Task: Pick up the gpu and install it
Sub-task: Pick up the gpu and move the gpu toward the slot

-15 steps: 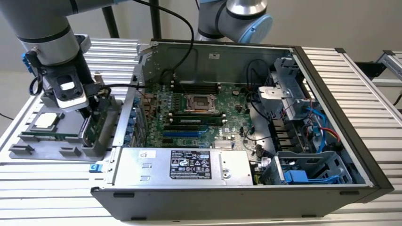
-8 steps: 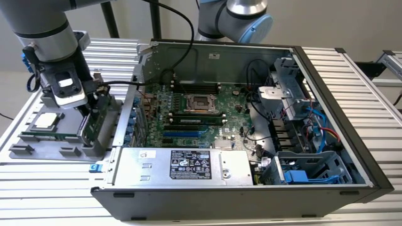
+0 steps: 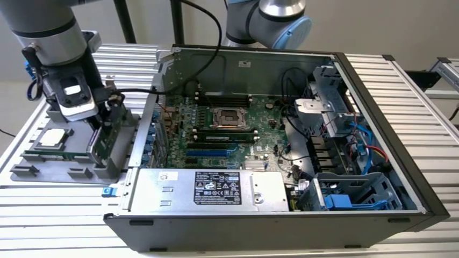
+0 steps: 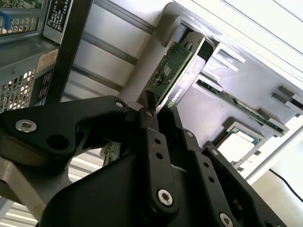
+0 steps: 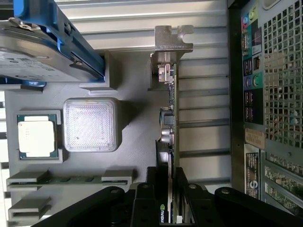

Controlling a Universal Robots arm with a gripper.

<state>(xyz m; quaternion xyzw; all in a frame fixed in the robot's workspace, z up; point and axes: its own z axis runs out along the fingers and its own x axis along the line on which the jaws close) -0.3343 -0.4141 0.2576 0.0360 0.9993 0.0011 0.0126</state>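
Observation:
The gpu (image 3: pixel 102 144) stands on edge in a slot of the grey parts tray (image 3: pixel 43 166), at the exterior view's left beside the open computer case. In the first wrist view I look along the gpu's (image 5: pixel 169 111) thin green edge to its silver end bracket (image 5: pixel 173 40). In the second wrist view the gpu's (image 4: pixel 171 74) far end sits in the tray's holder. My gripper (image 3: pixel 106 124) reaches down onto the card. In both wrist views my black gripper (image 5: pixel 169 178) (image 4: pixel 154 112) has one finger on each face of the card, shut on it.
The open case (image 3: pixel 373 107) holds the motherboard (image 3: pixel 215 134) with its expansion slots (image 3: pixel 208 151) and a power supply (image 3: pixel 208 188). Its rear wall (image 5: pixel 265 94) is close beside the card. The tray also carries a processor (image 5: pixel 37 135), a memory stick (image 5: pixel 71 179) and a blue-railed hard drive (image 5: pixel 42 42).

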